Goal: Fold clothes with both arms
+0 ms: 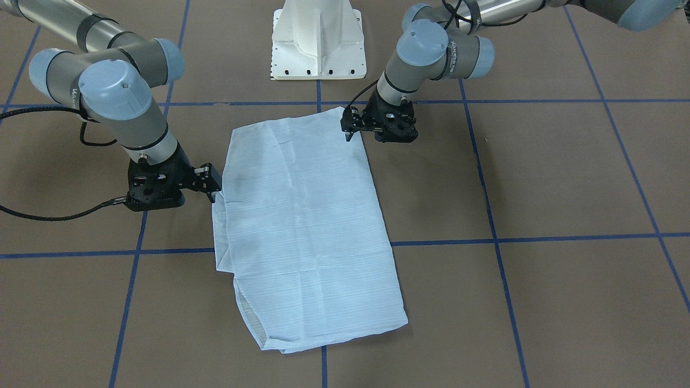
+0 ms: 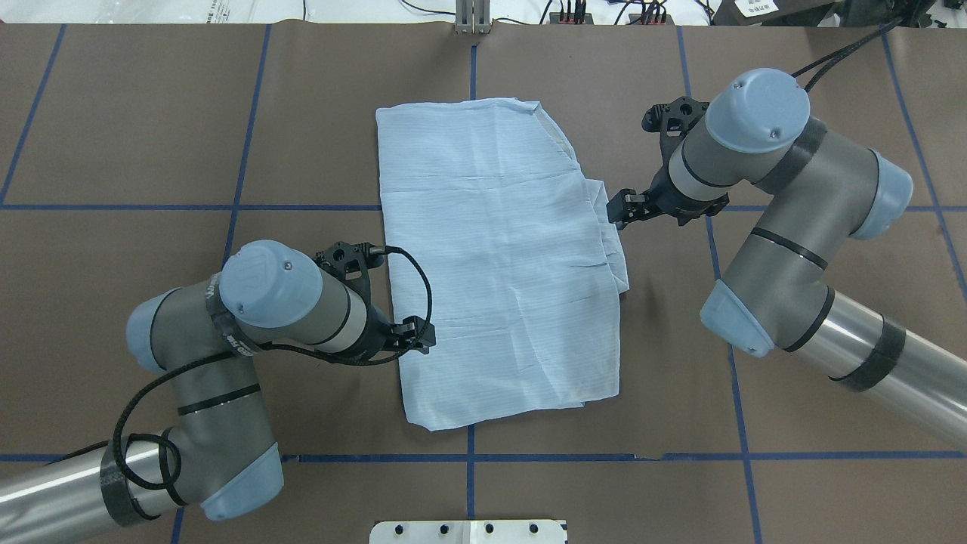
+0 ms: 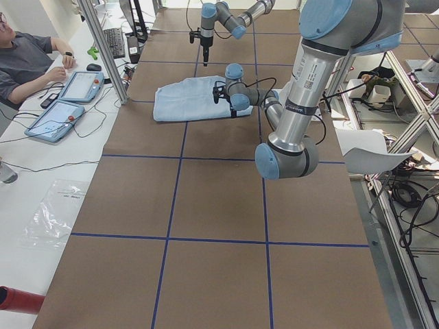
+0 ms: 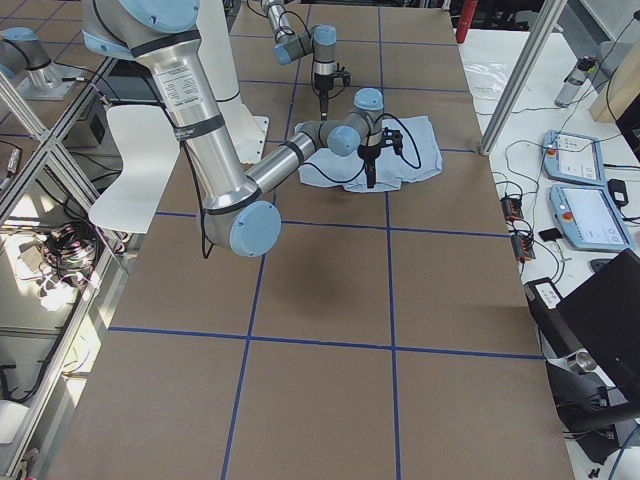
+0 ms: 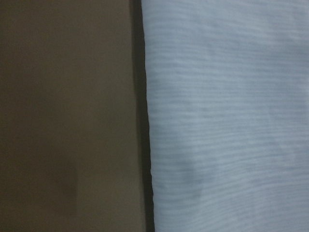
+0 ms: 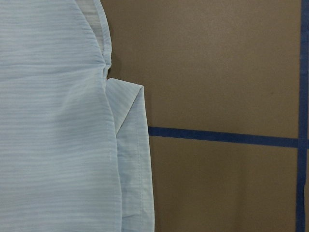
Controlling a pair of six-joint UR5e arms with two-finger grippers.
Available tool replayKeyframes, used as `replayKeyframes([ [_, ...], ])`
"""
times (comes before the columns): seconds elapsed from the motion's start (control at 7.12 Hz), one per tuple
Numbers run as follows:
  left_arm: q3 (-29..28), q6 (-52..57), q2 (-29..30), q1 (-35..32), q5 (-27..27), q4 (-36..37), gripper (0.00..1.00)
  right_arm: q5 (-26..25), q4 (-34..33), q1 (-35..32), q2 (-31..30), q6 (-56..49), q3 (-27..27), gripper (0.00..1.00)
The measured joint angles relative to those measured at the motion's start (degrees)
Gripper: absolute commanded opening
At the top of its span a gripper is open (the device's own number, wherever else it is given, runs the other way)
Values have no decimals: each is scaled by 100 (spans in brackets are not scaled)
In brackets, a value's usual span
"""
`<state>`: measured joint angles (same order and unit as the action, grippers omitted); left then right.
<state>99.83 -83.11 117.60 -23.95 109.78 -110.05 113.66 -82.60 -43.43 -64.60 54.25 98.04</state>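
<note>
Nearest the robot, the white pedestal base [image 2: 468, 531] is seen at the edge of the brown desk [image 2: 151, 113]. Just beyond it, the left end effector [image 2: 423, 336] is held at the left edge of the shirt [image 2: 498, 257], toward its near corner. It is open.

The shirt is laid flat in the middle of the desk, over a crossing of the blue tape lines [image 2: 189, 206]. It is folded into a rough rectangle of light blue, finely striped fabric marked by shallow creases. Along its right side, a narrower under-layer with a stitched hem is left protruding past the top layer.

Farther out, the right end effector [image 2: 616, 211] is held just beside that protruding layer. It is open too.
</note>
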Motion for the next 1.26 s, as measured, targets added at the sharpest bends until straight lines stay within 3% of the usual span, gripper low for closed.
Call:
replayKeyframes([
  [0.14, 9, -94, 5, 172, -153, 49, 74, -3, 4, 21, 1, 21, 2, 100],
  [0.28, 14, -182, 14, 304, -244, 73, 58, -7, 6, 35, 4, 29, 5, 100],
  [0.7, 30, -238, 38, 480, -295, 80, 39, -17, 7, 57, 8, 33, 4, 100],
  [1.26, 78, -241, 53, 545, -291, 83, 39, -20, 5, 80, 8, 35, -9, 100],
])
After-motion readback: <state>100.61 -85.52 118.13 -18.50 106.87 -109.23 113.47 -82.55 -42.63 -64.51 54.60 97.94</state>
